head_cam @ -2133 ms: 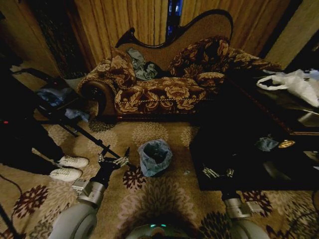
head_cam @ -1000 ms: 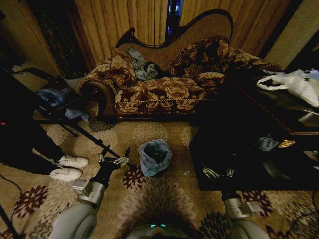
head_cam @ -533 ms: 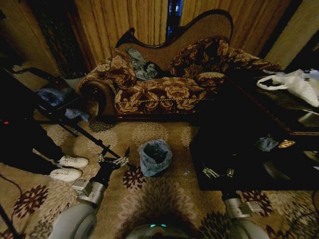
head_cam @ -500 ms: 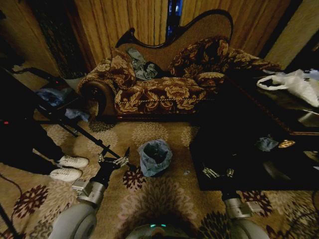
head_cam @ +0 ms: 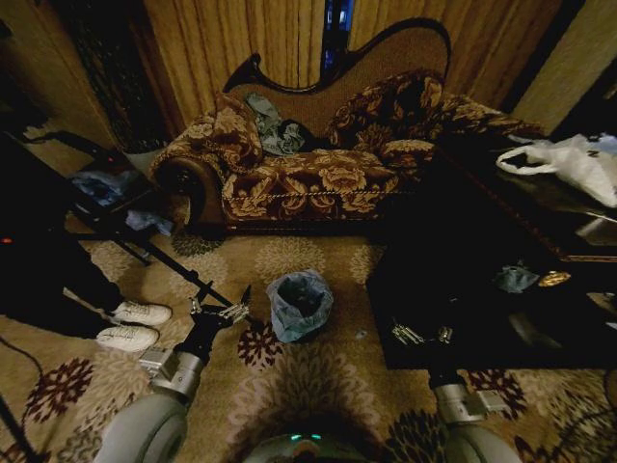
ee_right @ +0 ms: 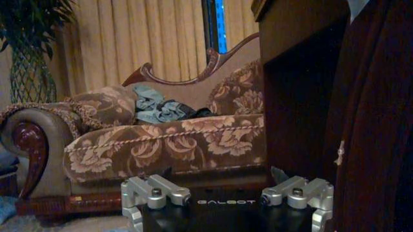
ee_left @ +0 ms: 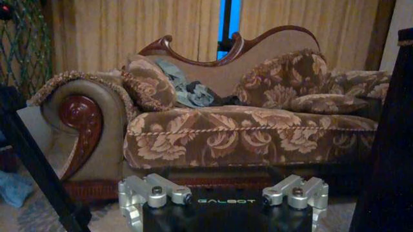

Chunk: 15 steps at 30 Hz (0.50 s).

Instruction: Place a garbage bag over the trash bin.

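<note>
Nothing has shifted since the earlier frames. The left gripper (head_cam: 221, 307) hangs low over the carpet (head_cam: 308, 386), fingers spread and empty; the right gripper (head_cam: 421, 335) hangs beside the dark table (head_cam: 482, 289), also spread. Between them, the garbage bag (head_cam: 289, 311) lines the trash bin (head_cam: 301, 299). Its loose film could slip inward, if nudged.

Dim, warm indoor light; deep shadows at the edges, wide-angle bending, soft grainy detail
</note>
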### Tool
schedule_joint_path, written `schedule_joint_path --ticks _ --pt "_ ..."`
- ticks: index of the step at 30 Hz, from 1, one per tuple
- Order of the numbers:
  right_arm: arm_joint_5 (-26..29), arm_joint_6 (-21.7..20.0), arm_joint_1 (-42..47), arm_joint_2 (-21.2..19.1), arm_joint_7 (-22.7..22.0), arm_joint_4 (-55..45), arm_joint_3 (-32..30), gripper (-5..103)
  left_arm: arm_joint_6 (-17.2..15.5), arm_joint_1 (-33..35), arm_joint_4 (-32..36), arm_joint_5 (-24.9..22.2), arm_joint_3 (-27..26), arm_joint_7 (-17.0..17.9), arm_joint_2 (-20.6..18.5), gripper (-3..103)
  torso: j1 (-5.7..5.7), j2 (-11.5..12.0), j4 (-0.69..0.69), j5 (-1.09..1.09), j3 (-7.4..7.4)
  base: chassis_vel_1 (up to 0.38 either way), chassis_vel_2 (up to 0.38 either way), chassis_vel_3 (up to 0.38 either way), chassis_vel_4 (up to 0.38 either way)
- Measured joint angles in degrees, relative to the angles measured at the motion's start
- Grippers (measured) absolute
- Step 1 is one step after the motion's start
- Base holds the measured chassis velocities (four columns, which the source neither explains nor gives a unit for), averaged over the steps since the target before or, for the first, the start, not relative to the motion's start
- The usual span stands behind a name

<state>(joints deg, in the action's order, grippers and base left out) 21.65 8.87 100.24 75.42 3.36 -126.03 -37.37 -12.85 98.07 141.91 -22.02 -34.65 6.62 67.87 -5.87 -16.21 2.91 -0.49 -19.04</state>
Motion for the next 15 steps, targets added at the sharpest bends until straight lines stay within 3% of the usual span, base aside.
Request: schedule_joint_path --ticks 15 --pt "0.0 0.0 0.0 0.0 0.0 0.0 0.0 100 0.0 0.0 0.0 0.0 0.0 0.0 0.0 100 0.0 0.0 0.0 0.0 0.0 0.0 0.0 0.0 0.0"
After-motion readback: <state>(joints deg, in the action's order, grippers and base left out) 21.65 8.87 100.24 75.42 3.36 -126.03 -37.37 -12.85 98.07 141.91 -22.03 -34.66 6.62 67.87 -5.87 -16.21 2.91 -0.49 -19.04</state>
